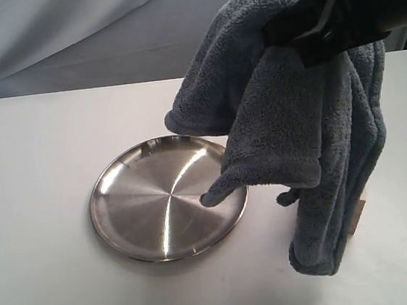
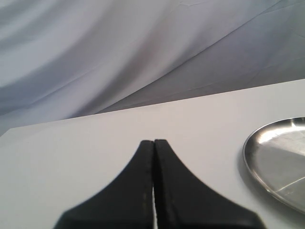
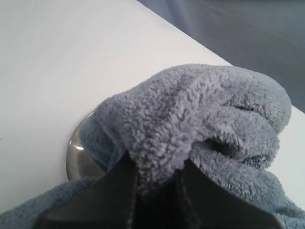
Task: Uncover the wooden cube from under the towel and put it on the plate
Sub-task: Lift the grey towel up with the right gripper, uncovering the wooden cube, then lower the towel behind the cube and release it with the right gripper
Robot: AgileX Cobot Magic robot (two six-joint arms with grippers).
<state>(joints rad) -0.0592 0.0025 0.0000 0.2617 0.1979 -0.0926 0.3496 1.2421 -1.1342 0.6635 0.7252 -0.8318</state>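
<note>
Right hand (image 1: 289, 33) grips the raised towel (image 1: 281, 130); left hand (image 2: 153, 157) is closed, empty. Trailing folds could topple the cube (image 1: 359, 207).

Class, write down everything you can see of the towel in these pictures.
The towel is thick, fluffy grey-blue plush with a hemmed edge. The right gripper pinches a bunched fold and holds it up, so it hangs in heavy folds. Its lowest end hangs above the white table; one corner dangles over the rim of the plate.
</note>
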